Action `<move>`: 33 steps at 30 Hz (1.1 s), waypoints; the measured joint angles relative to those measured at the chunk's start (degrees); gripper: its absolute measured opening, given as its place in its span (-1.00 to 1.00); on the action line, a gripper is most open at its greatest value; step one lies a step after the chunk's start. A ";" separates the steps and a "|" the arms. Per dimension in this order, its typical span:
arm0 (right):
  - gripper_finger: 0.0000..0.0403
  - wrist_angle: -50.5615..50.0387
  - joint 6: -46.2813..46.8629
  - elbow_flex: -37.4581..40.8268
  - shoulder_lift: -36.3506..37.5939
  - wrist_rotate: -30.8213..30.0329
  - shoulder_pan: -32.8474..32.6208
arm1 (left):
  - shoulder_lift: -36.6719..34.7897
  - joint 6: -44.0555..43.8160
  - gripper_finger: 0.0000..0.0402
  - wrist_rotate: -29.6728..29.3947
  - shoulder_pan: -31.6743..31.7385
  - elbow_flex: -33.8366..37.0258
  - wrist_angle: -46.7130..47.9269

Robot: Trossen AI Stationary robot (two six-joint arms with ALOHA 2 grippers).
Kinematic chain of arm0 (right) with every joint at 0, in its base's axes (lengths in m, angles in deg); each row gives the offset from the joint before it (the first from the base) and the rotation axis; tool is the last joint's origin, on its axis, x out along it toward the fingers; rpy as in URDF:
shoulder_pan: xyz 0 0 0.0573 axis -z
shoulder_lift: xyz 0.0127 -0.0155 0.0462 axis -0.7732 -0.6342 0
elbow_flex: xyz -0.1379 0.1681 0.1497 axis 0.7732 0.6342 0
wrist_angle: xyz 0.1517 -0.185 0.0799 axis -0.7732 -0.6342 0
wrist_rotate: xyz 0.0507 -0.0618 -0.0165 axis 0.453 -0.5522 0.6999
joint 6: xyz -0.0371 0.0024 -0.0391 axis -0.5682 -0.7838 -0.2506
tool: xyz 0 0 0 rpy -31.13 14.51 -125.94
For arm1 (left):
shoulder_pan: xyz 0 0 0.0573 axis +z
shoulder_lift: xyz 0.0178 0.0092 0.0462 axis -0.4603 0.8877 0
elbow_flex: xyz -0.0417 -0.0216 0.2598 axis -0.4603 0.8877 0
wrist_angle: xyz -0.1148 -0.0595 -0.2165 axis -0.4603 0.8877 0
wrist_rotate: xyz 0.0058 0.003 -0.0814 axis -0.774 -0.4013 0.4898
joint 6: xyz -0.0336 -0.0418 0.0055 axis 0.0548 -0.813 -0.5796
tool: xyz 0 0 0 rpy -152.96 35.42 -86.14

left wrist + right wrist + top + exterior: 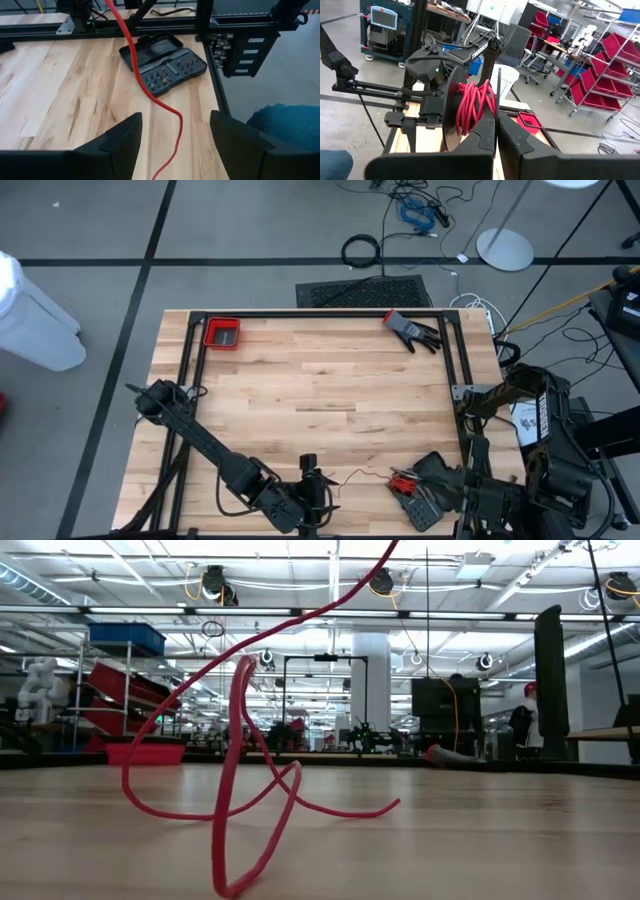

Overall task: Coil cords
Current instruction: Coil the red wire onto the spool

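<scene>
A thin red cord runs along the table near its front edge. In the low view it stands up in loose loops and climbs out of the top of the picture. Its other end is wound in a red coil against a round black disc, held up at the front right. My right gripper is shut beside that coil. My left gripper is open near the front edge; its fingers stand on either side of the cord without touching it. My right gripper is shut on a thin pale edge right beside the red coil, pinched between its two fingers. The black disc stands on edge, lifted clear of the table. The fingers hide how that edge joins the disc.
An open black case of small bits lies on the table at the front right. A red bin sits at the far left and a black and red glove at the far right. Black frame rails border the table.
</scene>
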 joint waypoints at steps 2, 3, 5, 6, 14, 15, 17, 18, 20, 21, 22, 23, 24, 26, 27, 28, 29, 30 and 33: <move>-1.00 0.02 0.00 0.00 0.01 0.00 0.00 | 0.00 -0.02 0.21 0.04 0.01 0.01 -0.03; -1.00 0.02 0.00 0.00 0.01 0.00 0.00 | 0.00 -0.04 0.20 0.22 0.02 0.00 -0.03; -1.00 0.02 0.00 0.00 0.01 0.00 0.00 | 0.00 -0.04 0.17 0.61 0.02 0.02 -0.06; -1.00 0.02 0.00 -0.02 0.01 0.00 0.00 | 0.00 -0.04 0.15 0.60 0.04 0.00 -0.12; -1.00 0.03 -0.02 -0.04 0.01 0.00 0.00 | 0.00 -1.53 -0.06 0.11 1.08 0.00 -0.62; -1.00 0.02 -0.02 -0.04 0.01 0.00 0.00 | 0.00 -1.55 -0.07 0.11 1.17 0.00 -0.74; -1.00 0.02 -0.02 -0.04 0.01 0.00 0.00 | 0.00 -1.55 -0.11 0.07 1.15 0.00 -0.75; -1.00 0.03 -0.02 -0.04 0.01 0.00 0.00 | 0.00 -1.55 -0.13 0.06 1.09 0.00 -0.73; -1.00 0.03 -0.02 -0.04 0.01 0.00 0.00 | 0.00 -1.55 -0.17 0.07 1.07 0.02 -0.73; -1.00 0.02 -0.02 -0.04 0.01 0.00 0.00 | 0.00 -1.53 -0.19 0.07 1.07 0.00 -0.75; -1.00 0.03 -0.03 -0.04 0.01 0.00 0.00 | 0.00 -1.51 -0.21 0.07 1.07 0.00 -0.75; -1.00 0.03 -0.03 -0.04 0.01 0.00 0.00 | 0.00 -1.53 -0.23 0.07 1.07 0.00 -0.72; -1.00 0.03 -0.03 -0.04 0.01 0.00 0.00 | 0.00 -1.52 -0.25 0.07 1.07 0.00 -0.71; -1.00 0.04 -0.04 -0.04 0.01 0.00 0.00 | 0.00 -1.51 -0.28 0.06 1.11 0.00 -0.73; -1.00 0.02 -0.02 -0.04 0.01 0.00 0.00 | 0.00 -1.51 -0.29 0.04 1.11 0.00 -0.73; -1.00 0.03 -0.03 -0.04 0.01 0.00 0.00 | 0.00 -1.51 -0.29 0.04 1.11 0.00 -0.71; -1.00 0.02 -0.04 -0.04 0.01 0.00 0.00 | 0.00 -1.51 -0.30 0.04 1.11 0.00 -0.71; -1.00 0.02 -0.04 -0.04 0.01 0.00 0.00 | 0.00 -1.49 -0.30 0.04 1.11 0.00 -0.71; -1.00 0.03 -0.04 -0.04 0.01 0.00 0.00 | 0.00 -1.49 -0.30 0.05 1.11 0.00 -0.71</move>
